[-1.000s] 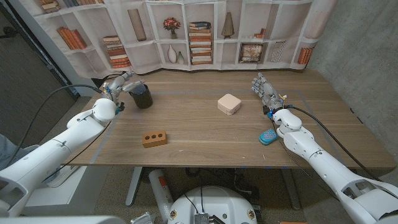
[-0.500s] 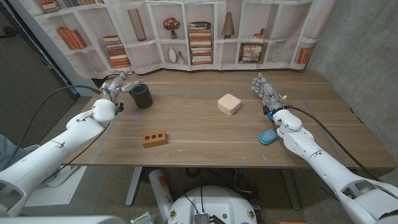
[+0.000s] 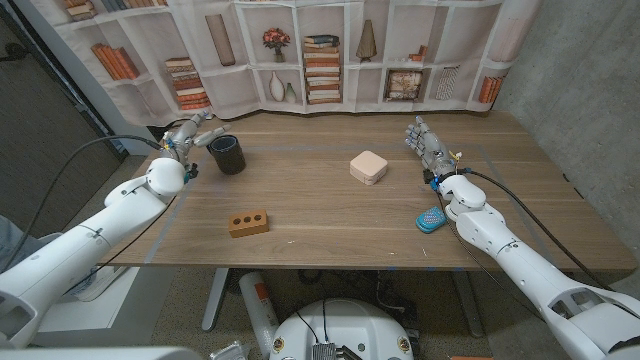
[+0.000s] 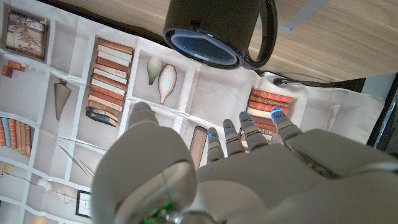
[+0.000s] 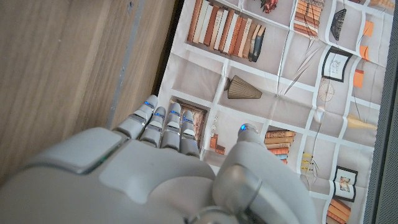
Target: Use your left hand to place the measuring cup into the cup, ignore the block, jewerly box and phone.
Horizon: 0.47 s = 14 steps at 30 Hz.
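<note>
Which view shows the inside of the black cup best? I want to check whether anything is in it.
The left wrist view: the cup is close up at the top of the frame, its mouth facing the camera, with something blue inside. The head view shows the cup small, beside the left hand.

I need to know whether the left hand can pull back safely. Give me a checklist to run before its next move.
1. Left hand empty: ok. In the left wrist view its fingers are spread with nothing between them.
2. Left hand clear of the cup: ok. It sits beside the cup and there is a gap between them.
3. Cup upright on the table: ok.
4. Measuring cup inside the cup: cannot tell. The cup's inside looks bluish, with no clear shape.
5. Right hand idle: ok. It holds nothing and is apart from the phone.
6. Block and jewelry box away from both hands: ok.
</note>
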Motion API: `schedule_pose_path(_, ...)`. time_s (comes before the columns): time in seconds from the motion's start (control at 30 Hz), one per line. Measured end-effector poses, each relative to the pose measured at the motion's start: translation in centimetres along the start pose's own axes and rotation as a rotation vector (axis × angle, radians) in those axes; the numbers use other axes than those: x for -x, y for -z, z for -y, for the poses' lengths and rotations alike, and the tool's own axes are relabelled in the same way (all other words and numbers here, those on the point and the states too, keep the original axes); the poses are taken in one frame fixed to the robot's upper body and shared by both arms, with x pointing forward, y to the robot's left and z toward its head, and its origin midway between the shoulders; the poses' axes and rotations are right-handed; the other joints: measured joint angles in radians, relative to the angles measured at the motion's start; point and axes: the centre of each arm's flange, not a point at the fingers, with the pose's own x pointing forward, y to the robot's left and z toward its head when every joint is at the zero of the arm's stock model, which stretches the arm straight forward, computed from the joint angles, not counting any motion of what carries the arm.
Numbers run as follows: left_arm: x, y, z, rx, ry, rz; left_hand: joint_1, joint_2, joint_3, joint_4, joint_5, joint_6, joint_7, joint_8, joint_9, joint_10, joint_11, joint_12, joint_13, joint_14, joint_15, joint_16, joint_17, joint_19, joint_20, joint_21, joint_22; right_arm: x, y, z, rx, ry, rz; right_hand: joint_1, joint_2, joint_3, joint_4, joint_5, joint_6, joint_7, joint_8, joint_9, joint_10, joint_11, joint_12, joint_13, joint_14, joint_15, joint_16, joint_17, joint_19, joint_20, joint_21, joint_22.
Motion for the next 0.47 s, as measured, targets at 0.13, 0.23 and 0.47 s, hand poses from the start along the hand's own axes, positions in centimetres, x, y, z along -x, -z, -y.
schedule_pose_path(0.13,0.3,-0.3,-0.3,0.002,-0.008,0.013,-0.001,0.003,0.0,0.0,0.0,0.027,0.002,0.014,0.0,0.021,-0.009,0.011,-0.005,0.0,0.0,0.004,0.0,0.0,0.0,0.004,0.0,0.0,0.0,0.0,-0.001,0.0,0.0,0.0,0.0,0.0,0.0,0.0,0.0,0.0,0.0,0.0,0.0,0.0,0.0,0.0,0.0,0.0,0.0,0.0,0.0,0.0,-0.004,0.0)
schedule_pose_path(0.23,0.6,-0.6,-0.5,0.005,-0.011,0.025,0.003,0.017,0.0,0.0,0.008,0.045,-0.002,0.02,0.0,0.032,-0.017,0.017,-0.005,0.004,-0.004,0.008,0.0,-0.002,-0.002,0.004,0.0,0.0,0.0,0.0,-0.001,-0.001,0.001,0.0,0.0,0.0,0.0,0.0,0.0,0.0,0.0,0.0,0.0,0.0,0.0,0.0,0.0,0.0,0.0,0.0,0.0,0.0,-0.004,0.0)
schedule_pose_path(0.47,1.1,-1.1,-1.0,0.017,-0.012,0.044,-0.006,0.043,0.002,0.008,0.008,0.111,-0.011,0.039,-0.001,0.066,-0.022,0.025,-0.005,0.014,-0.014,0.015,0.005,-0.003,-0.004,0.008,0.0,-0.1,0.0,-0.2,-0.004,-0.006,0.001,0.005,0.005,0.0,0.0,0.0,0.0,0.0,0.0,0.0,0.0,0.0,0.0,0.0,0.0,0.0,0.0,0.0,0.0,0.0,-0.004,0.0)
